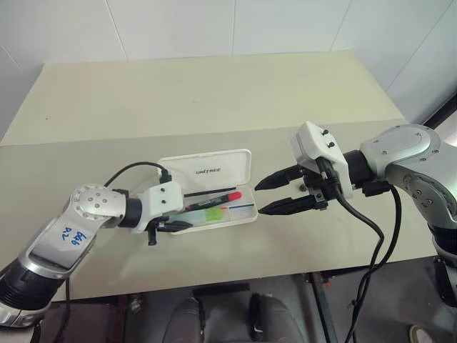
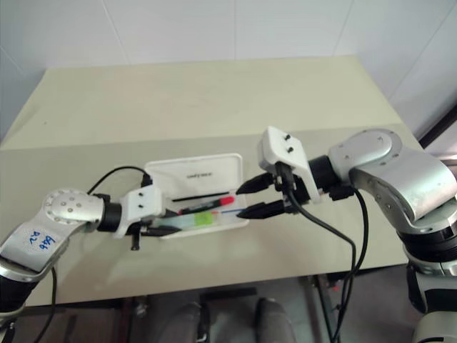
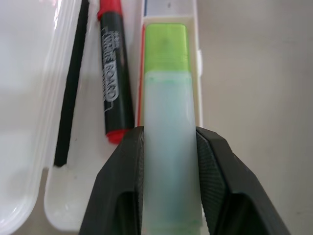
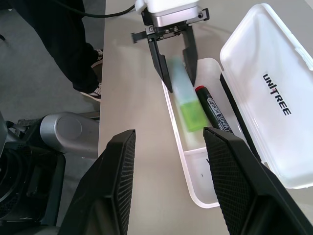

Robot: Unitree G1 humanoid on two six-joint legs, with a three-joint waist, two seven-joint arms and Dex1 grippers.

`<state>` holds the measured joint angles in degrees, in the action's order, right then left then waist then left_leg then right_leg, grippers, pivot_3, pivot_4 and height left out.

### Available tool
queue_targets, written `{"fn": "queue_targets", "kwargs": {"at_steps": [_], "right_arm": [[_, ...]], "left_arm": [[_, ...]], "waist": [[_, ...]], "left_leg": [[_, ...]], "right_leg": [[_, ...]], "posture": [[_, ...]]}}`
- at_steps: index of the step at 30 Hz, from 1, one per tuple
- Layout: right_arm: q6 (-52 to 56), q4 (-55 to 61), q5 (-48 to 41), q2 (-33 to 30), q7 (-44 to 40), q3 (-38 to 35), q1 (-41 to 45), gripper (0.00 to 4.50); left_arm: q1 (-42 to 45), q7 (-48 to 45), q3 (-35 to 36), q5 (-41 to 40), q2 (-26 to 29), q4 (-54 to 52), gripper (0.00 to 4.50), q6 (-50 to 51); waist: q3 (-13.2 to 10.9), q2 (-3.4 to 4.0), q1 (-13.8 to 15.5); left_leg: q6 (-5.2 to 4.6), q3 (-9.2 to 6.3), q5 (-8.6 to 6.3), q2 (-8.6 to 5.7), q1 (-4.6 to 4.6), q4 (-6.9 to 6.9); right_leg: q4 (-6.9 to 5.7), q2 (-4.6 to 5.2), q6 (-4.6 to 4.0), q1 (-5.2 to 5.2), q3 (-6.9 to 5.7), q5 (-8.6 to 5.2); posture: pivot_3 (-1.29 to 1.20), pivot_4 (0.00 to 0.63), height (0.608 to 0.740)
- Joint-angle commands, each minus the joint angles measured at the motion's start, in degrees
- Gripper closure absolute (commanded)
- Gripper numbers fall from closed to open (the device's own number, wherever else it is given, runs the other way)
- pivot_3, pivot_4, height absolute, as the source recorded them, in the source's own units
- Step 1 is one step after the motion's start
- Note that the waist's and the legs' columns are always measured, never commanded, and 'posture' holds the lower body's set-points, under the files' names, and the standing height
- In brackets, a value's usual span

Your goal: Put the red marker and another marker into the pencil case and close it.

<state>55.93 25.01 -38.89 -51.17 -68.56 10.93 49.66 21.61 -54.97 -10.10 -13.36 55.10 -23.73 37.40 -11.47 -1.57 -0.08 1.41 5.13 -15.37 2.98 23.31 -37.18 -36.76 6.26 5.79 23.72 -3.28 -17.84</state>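
The pencil case (image 1: 214, 187) lies open on the table (image 1: 214, 93), lid reading "UNITREE". Two markers are inside: the red marker (image 3: 113, 83), printed "WHITE BOARD" down its barrel, and right beside it one green-capped marker (image 3: 168, 127). The left gripper (image 3: 168, 161) has its fingers against that marker's sides. The right gripper (image 1: 275, 194) hovers near the case's end, jaws wide, holding nothing.

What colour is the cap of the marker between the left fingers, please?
Bright green cap on a pale mint body, clearest in the left wrist view.

"UNITREE" on pencil case (image 4: 274, 93) lid, "WHITE BOARD" on red marker (image 3: 113, 78) barrel
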Motion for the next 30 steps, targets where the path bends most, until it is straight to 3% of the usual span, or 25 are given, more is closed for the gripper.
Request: {"fn": "queue_targets", "kwargs": {"at_steps": [1, 6, 12, 24, 30], "right_arm": [[-1.1, 1.0, 0.1, -0.4, -0.5, -0.7, 1.0, 2.16], [-1.6, 0.8, 0.5, -0.5, -0.7, -0.6, 0.9, 2.16], [-2.0, 0.6, 0.9, -0.5, -1.0, -0.6, 0.9, 2.16], [-3.6, -1.3, 2.7, -0.8, -1.6, -0.1, 0.1, 2.16], [-18.6, -16.1, 18.0, -3.2, -5.1, 7.0, -0.2, 2.16]], "left_arm": [[0.0, -0.5, 1.4, 0.1, 0.1, -0.5, 1.73, -1.4], [0.2, -0.8, 2.5, -1.2, -0.9, -0.6, 0.08, -1.5], [0.4, -1.3, 2.8, -2.3, -1.6, -1.5, 0.03, -0.8], [2.2, -0.7, 11.2, -15.1, -3.8, -8.0, 0.03, 7.8], [5.4, 0.2, 20.3, -24.5, -2.4, -9.0, 0.03, 14.4]], "waist": [[0.0, 0.0, 0.0], [0.0, 0.0, 0.0], [0.0, 0.0, 0.0], [0.0, 0.0, 0.0], [0.0, -0.02, 0.0]], "left_leg": [[0.0, 0.0, 0.0, 0.0, 0.0, 0.0], [-0.01, 0.01, 0.0, 0.0, 0.0, -0.01], [-0.01, 0.01, 0.0, 0.0, 0.0, -0.01], [0.01, 0.0, 0.0, 0.0, 0.0, -0.03], [0.01, 0.0, 0.01, -0.02, -0.02, -0.15]], "right_leg": [[0.01, 0.0, 0.0, 0.0, 0.0, 0.0], [-0.02, 0.01, 0.0, 0.0, 0.0, 0.0], [-0.02, 0.01, 0.0, 0.0, 0.0, 0.0], [-0.05, 0.01, 0.0, -0.01, 0.03, 0.0], [0.05, 0.01, 0.01, -0.03, 0.04, 0.0]], "posture": [[0.0, 0.15, 0.74], [0.0, 0.15, 0.74], [0.0, 0.15, 0.74], [0.0, 0.15, 0.74], [0.0, 0.15, 0.74]]}}
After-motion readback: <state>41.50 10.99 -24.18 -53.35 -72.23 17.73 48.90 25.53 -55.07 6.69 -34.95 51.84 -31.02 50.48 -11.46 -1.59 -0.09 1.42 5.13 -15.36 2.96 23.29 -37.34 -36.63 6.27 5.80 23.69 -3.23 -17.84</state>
